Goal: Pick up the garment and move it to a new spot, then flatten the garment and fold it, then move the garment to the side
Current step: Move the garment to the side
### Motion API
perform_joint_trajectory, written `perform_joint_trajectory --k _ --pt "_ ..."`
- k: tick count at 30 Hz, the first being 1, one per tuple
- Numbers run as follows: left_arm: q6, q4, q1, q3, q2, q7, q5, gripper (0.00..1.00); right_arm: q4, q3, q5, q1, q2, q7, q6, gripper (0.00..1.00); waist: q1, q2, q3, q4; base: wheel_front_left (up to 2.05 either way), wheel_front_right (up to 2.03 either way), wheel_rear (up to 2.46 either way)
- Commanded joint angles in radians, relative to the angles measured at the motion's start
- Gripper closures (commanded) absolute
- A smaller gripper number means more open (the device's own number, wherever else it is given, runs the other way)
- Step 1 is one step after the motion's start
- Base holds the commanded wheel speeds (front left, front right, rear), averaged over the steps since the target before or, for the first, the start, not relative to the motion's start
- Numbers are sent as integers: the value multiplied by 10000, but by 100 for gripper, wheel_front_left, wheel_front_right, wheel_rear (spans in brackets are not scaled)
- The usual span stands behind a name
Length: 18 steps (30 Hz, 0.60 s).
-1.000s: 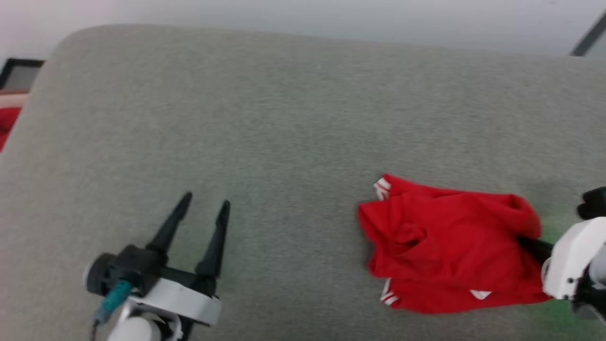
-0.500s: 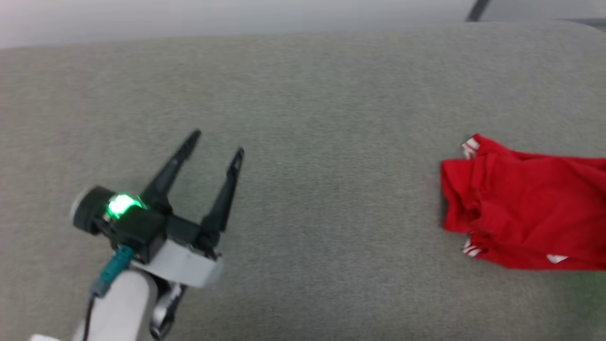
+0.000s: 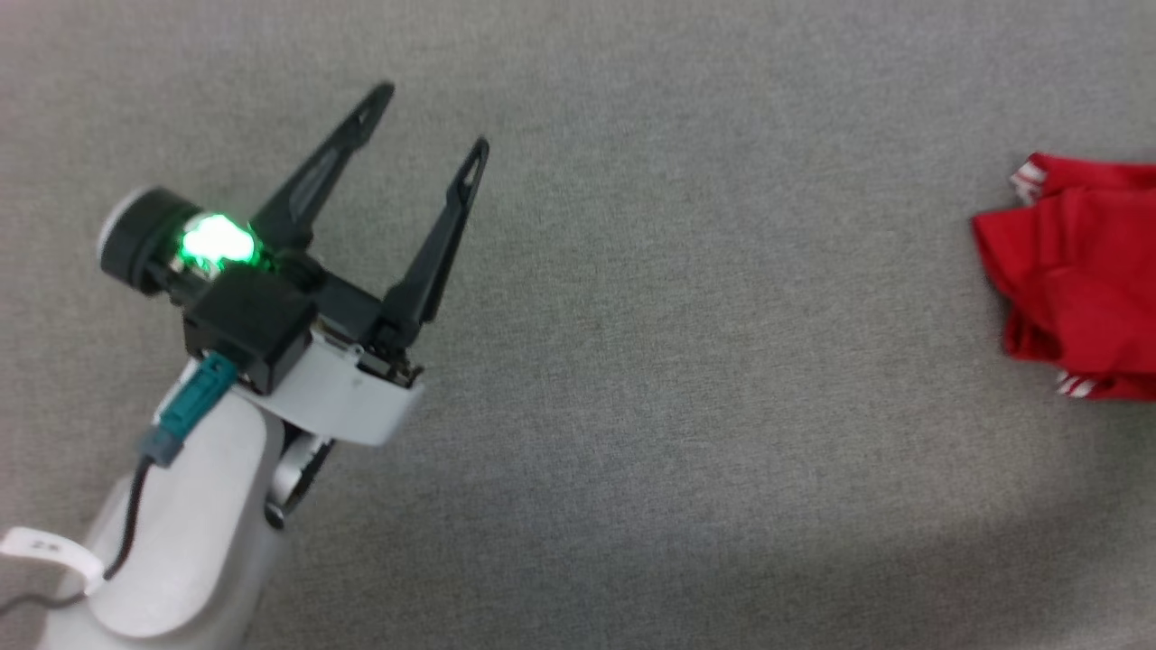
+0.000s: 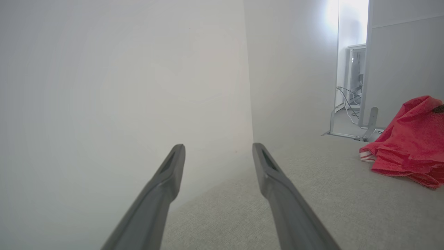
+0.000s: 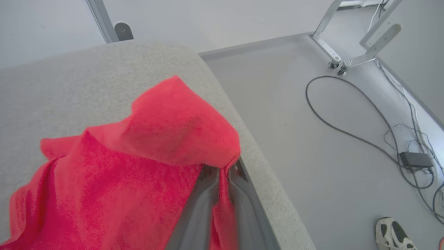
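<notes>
Garment bunched w/ edge pinched in closed right gripper, well apart from wide-open, empty left gripper.

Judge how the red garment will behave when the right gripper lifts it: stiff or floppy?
Probably floppy: the garment lies in crumpled folds and drapes over the right gripper. Likely light, since a thin pinch of cloth raises its edge.
</notes>
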Motion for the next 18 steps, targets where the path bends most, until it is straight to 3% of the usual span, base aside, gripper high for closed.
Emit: perform_joint_trajectory --k 1,18 --pt "19 -17 -297 -62 110 10 21 0 532 -25 -455 -475 -145 -350 -11 100 0 0 474 -28 0 0 0" --pt "21 -88 -926 -115 954 9 -111 0 4860 231 -3147 -3038 417 -3070 -11 100 0 0 1152 124 0 0 0"
